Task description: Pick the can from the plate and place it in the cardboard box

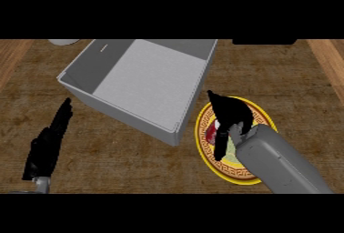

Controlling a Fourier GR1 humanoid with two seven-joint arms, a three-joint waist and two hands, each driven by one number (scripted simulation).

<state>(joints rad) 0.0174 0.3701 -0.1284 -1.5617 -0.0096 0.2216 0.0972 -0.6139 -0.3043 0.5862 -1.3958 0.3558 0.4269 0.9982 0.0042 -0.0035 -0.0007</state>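
So the right hand [232, 113] is down over the plate [208, 157], which is yellow-rimmed with a patterned border and sits on the counter [101, 154] just right of the box [134, 77]. The fingers and thumb point downward and curl in toward the plate's left half, where a bit of dark red shows left of the plate's middle [212, 133]. That looks like the can, mostly hidden under the hand and wrist. Honestly I can't tell whether the fingers are actually wrapped round it or only hanging right above it; the black hand covers too much. The grey forearm [282, 164] comes in from the lower right and lies across the plate's right side.

The box is grey, open on top, sitting at an angle, its near corner almost touching the plate's rim. Nothing shows inside it.

The left hand [48, 141] is way over at the lower left, close to the box but well apart from the plate, fingers straight and pointing up along the counter, holding nothing.
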